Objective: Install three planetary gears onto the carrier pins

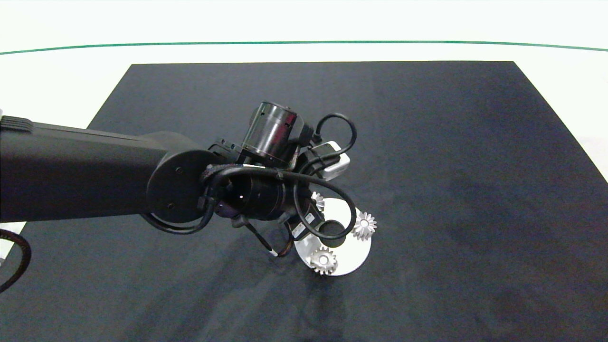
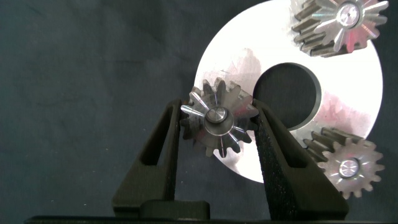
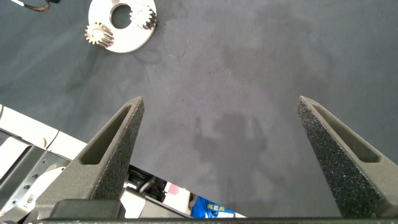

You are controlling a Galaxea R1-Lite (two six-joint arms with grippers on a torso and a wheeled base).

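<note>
Three small silver toothed metal gears (image 2: 217, 121) sat on the flat white disc (image 2: 230, 62); the left gripper (image 2: 219, 134) pinched one by its teeth. Rigid, slippery; flank grip advisable. The right gripper (image 3: 221, 134) stood open, well apart.

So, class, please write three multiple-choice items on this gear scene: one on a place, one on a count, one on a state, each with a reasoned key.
1. Where does the white disc lie?
A. on the dark mat
B. on a wooden shelf
C. in a blue tray

2. How many planetary gears show on the disc in the left wrist view?
A. one
B. three
C. five

3. How is the right gripper?
A. shut on a gear
B. open, holding nothing
C. shut on the disc

Key: 1 A, mat surrounds the disc; 2 B, two sit free, one is between the left gripper fingers; 3 B, fingers wide apart above bare mat.
</note>
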